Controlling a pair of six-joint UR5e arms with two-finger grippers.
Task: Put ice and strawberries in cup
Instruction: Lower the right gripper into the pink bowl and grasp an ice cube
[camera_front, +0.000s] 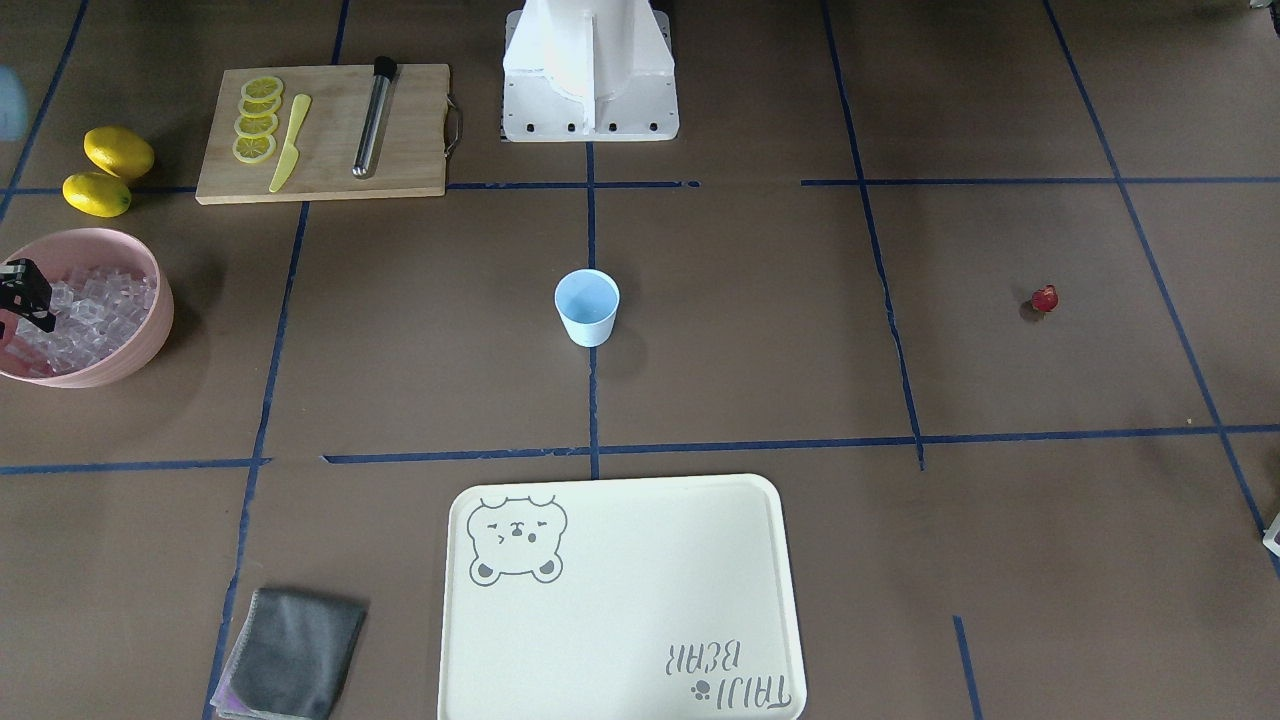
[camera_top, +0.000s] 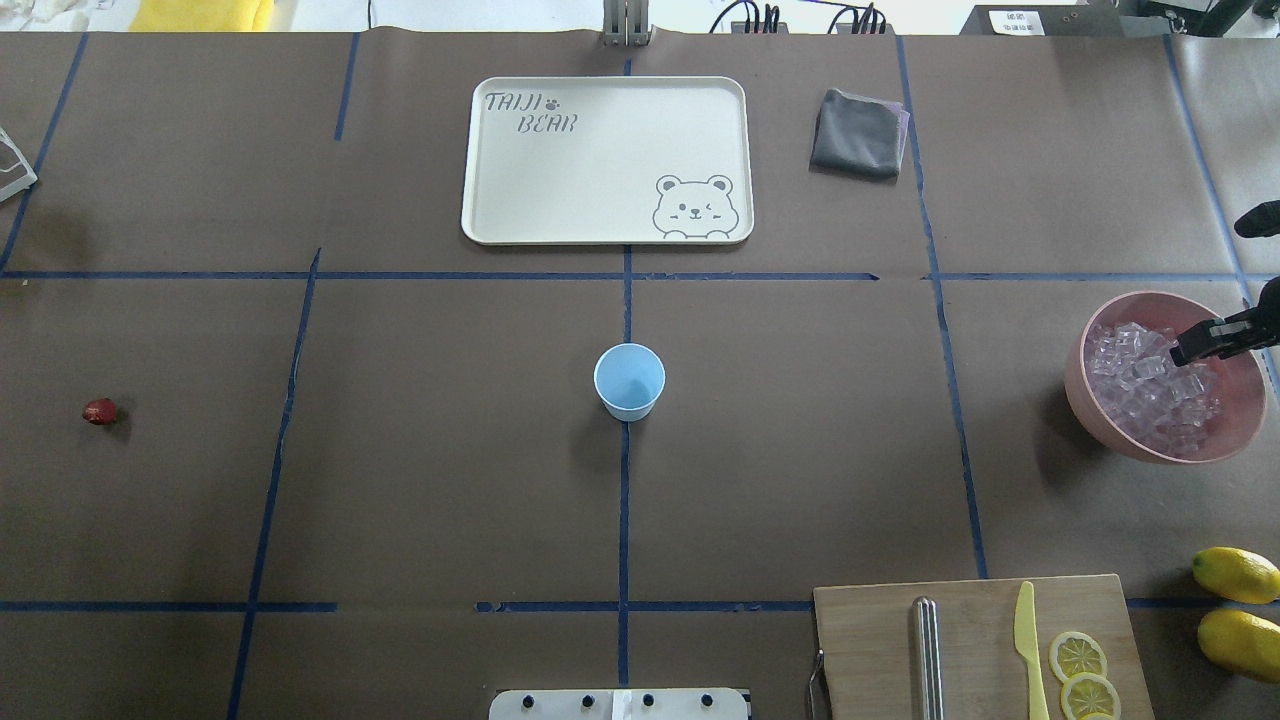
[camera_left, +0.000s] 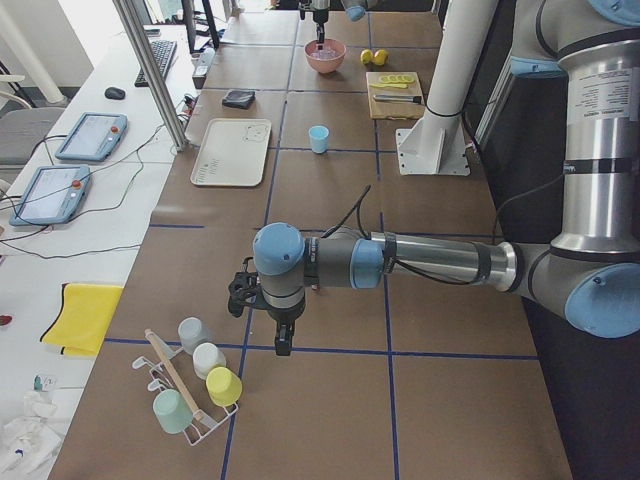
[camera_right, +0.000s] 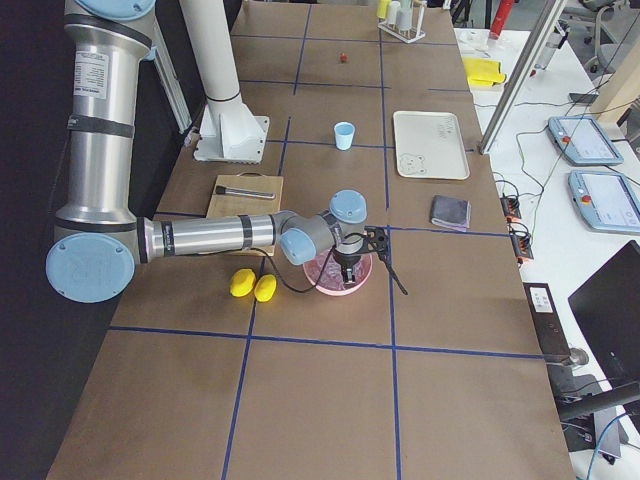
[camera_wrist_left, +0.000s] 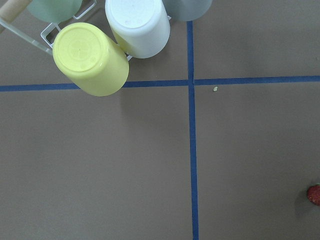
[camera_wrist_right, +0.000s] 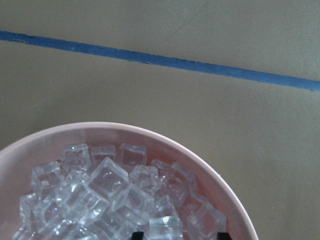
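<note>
The light-blue cup stands upright and empty at the table's middle; it also shows in the front view. The strawberry lies alone far on the robot's left and at the left wrist view's right edge. The ice is heaped in the pink bowl. My right gripper is open just above the ice, one cube between its tips; it also shows overhead. My left gripper hangs above the table near a cup rack; I cannot tell whether it is open or shut.
A cream tray and a grey cloth lie on the far side. A cutting board holds a metal rod, a yellow knife and lemon slices. Two lemons lie beside it. A rack with upturned cups stands by the left gripper.
</note>
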